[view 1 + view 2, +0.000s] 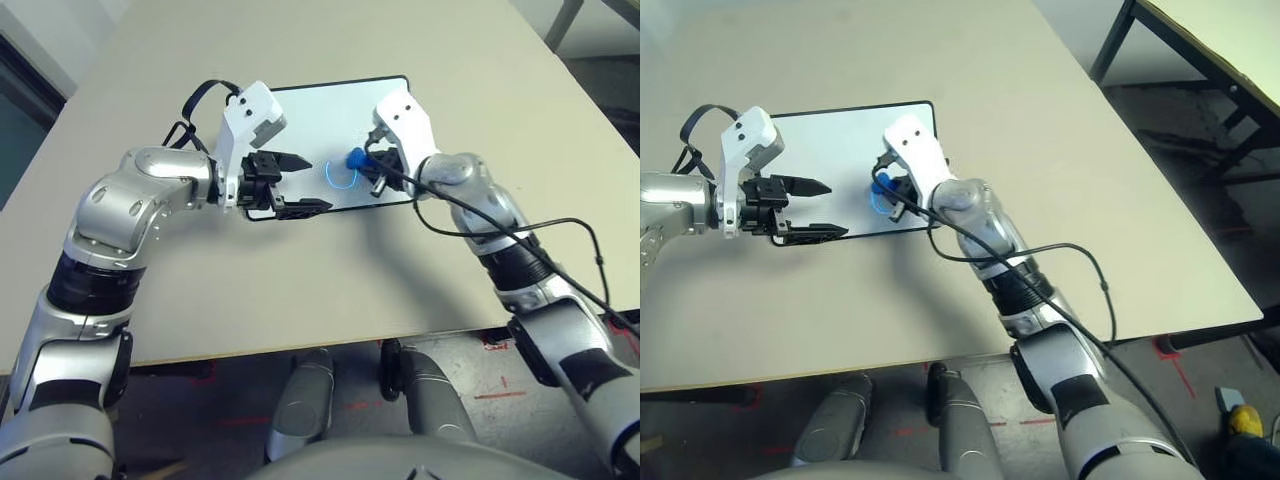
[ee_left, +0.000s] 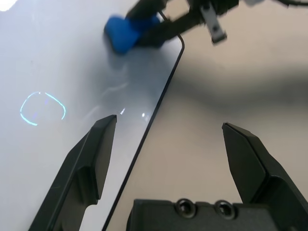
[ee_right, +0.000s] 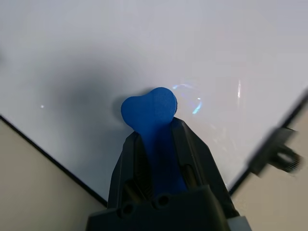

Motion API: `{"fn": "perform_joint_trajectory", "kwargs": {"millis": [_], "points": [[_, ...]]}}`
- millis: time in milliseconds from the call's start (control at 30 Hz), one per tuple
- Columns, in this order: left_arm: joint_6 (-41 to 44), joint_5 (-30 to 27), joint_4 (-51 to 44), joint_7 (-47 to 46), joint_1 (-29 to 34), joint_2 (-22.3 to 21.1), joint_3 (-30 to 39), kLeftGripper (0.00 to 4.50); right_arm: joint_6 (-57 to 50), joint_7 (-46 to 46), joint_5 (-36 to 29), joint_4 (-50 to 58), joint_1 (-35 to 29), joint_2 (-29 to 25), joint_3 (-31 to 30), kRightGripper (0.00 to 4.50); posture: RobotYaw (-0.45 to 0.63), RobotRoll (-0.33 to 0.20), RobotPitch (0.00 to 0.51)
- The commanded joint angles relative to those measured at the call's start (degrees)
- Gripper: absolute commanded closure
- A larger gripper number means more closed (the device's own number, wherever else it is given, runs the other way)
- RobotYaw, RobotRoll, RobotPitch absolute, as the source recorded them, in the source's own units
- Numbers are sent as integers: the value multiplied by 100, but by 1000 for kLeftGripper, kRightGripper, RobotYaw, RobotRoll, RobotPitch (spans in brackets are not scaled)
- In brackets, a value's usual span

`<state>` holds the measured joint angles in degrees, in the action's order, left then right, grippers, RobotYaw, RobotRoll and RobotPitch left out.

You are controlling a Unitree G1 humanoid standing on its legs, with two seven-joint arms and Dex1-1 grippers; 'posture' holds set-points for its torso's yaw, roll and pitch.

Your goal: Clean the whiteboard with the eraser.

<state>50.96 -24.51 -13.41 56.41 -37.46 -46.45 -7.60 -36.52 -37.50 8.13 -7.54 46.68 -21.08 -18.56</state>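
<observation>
On the beige bench (image 1: 300,300), the left gripper (image 1: 300,182) hovers over the whiteboard's near edge at its left end, its black fingers (image 2: 91,159) spread wide and released, pointing right with one over the board and one past its frame. Just right of it, the right gripper (image 3: 156,144) is clenched on the eraser (image 3: 151,113), whose long axis runs along the fingers, its free blue end pointing left and far onto the whiteboard (image 1: 320,110). A faint blue scribble (image 1: 340,178) lies between the two grippers. The whiteboard lies flat, long axis left to right.
</observation>
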Motion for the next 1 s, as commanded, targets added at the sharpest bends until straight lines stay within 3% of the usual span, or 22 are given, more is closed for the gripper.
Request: {"fn": "perform_joint_trajectory", "kwargs": {"millis": [33,500,1000], "points": [[55,-41,-87,-6,69,-58,50,0,-245,156,85,-348,-147,10,14,3703,154,0,189],[140,-85,-126,-97,121,-118,129,0,-187,32,42,-316,-72,913,-517,3703,179,0,203],[301,-190,-322,-270,280,-84,249,0,-115,213,70,-667,301,485,-17,3703,181,0,201]]}}
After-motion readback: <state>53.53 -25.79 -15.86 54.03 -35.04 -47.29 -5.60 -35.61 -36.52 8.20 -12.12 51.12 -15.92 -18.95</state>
